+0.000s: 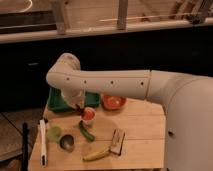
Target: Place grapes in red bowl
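The red bowl point(114, 102) is a shallow orange-red bowl at the back of the wooden table point(145, 130), right of centre. My white arm reaches in from the right and bends down at the left. My gripper point(78, 103) hangs over the table's back left, in front of a green tray point(58, 101) and just left of a small white cup with orange inside point(89, 115). The gripper is well left of the bowl. I cannot make out the grapes; they may be hidden by the gripper or arm.
On the table's left and middle lie a green cucumber-like vegetable point(86, 131), a banana point(96, 155), a brown and silver packet point(117, 141), a pale green cup point(54, 133), a grey cup point(67, 143) and a white utensil point(43, 143). A dark counter stands behind.
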{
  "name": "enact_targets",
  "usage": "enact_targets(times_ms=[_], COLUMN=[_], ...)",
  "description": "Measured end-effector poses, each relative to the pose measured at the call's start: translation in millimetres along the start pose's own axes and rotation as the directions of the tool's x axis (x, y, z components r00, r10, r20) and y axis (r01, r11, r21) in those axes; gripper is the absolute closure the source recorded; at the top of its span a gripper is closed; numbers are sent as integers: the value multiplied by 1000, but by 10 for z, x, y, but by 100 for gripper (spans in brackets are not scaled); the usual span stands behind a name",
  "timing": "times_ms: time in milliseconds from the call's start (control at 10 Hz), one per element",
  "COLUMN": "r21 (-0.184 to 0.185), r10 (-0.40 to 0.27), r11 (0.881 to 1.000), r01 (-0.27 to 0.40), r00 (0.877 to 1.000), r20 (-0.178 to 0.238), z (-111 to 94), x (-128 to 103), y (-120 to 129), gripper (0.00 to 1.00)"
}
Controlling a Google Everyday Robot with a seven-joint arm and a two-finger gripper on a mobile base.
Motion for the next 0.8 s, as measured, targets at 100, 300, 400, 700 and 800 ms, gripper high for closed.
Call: enact_targets(times_ms=[100, 300, 400, 700, 800], r21=[-8, -19, -21, -27, -29], r10=[6, 35, 47, 89, 106], r11=[1000, 999, 999, 996, 994], r01=[-6, -36, -48, -90, -106], r00=[1000, 999, 999, 996, 994], r20=[-7, -22, -24, -22, -18], z=[-22, -56, -48, 50, 93], x=[68, 289, 374, 673, 737], y=[121, 454, 556, 856, 969], gripper=[100, 100, 100, 100, 100])
